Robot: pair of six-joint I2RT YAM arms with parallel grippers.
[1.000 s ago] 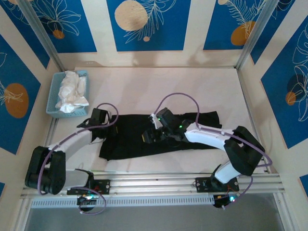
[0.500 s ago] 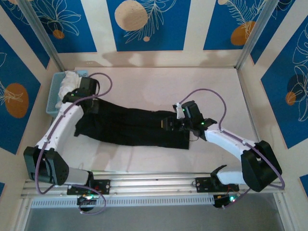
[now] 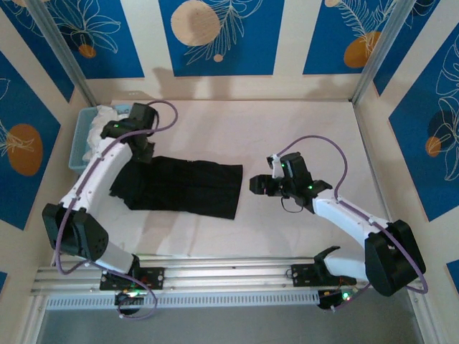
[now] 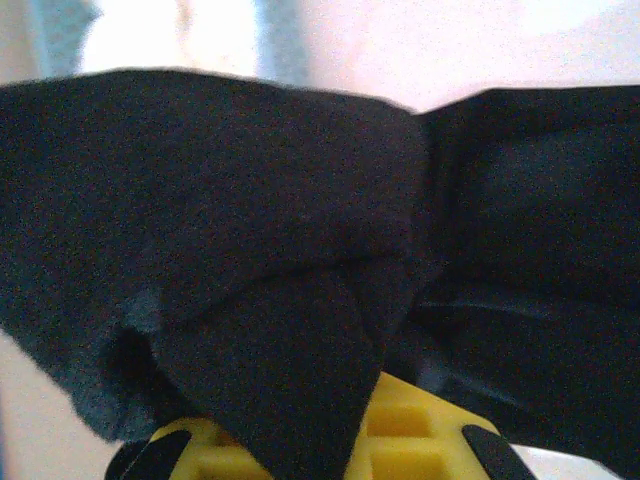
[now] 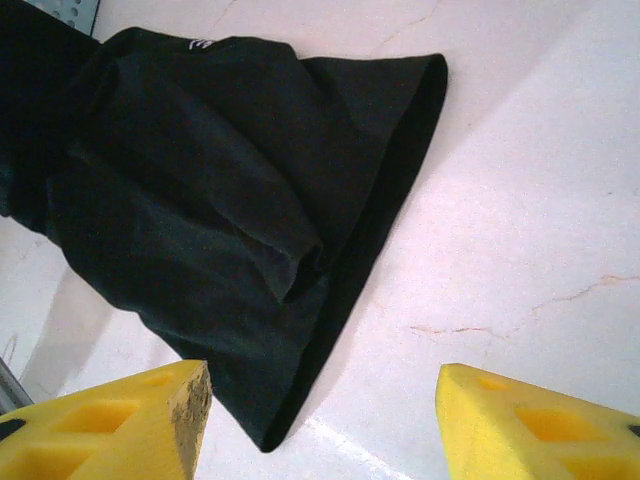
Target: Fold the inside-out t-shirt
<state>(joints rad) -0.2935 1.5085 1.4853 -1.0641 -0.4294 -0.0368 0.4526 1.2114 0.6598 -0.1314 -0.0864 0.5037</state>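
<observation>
At the near edge of the table (image 3: 308, 136), the 2 arm bases sit on a metal rail (image 3: 229, 269), one at each end. The right arm reaches forward and inward, and the right gripper (image 3: 255, 186) hangs over bare tabletop just beside the t-shirt's right edge. Its 2 yellow fingers (image 5: 110, 420) stand well apart with nothing between them (its wrist view has only pale table and a corner of the shirt below the gap), and neither touches the cloth.

The inside-out t-shirt (image 3: 186, 188) lies left of centre as a flat black band running left to right, its right end cut square and its left end bunched. From the right wrist view it is doubled over, with soft creases and a tiny pale mark (image 5: 200, 43) near one edge.

Farther back, the left arm stretches up the table's left side. The left gripper (image 3: 142, 150) is at the shirt's far left corner, closed tight on a fold of the black cloth. In its wrist view the fabric drapes over the yellow pads (image 4: 410, 425).

Beyond that, in the far left corner, a blue basket (image 3: 75, 154) holds a crumpled white cloth (image 3: 107, 122). Blue and cream wall panels (image 3: 215, 36) close off the back
</observation>
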